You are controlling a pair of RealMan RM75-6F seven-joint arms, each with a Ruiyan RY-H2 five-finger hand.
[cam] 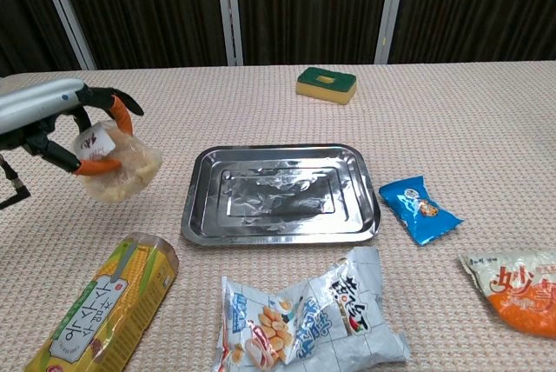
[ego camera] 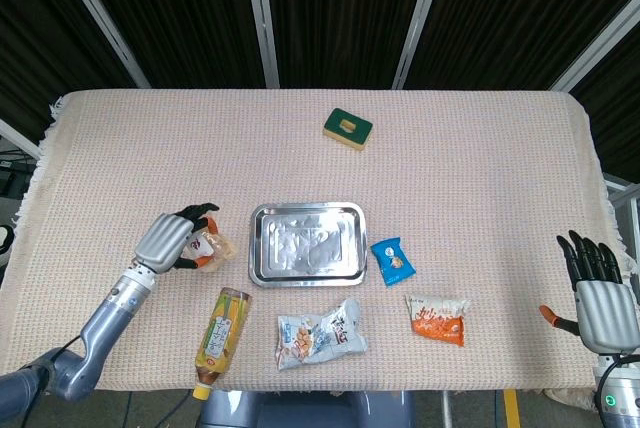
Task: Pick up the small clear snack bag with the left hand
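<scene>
My left hand (ego camera: 172,241) (cam: 61,120) grips the small clear snack bag (cam: 120,168) (ego camera: 208,247) and holds it off the cloth, left of the metal tray (ego camera: 306,243) (cam: 280,194). The bag hangs below the curled fingers, its white label facing up. My right hand (ego camera: 600,293) rests at the table's right edge in the head view, fingers spread and holding nothing; the chest view does not show it.
A yellow corn bottle (cam: 104,304) (ego camera: 222,331) lies below the left hand. A white snack bag (ego camera: 320,332) (cam: 308,318), a blue packet (ego camera: 393,260) (cam: 419,208) and an orange packet (ego camera: 438,318) (cam: 516,290) lie around the tray. A green sponge (ego camera: 348,128) (cam: 326,84) sits farther back.
</scene>
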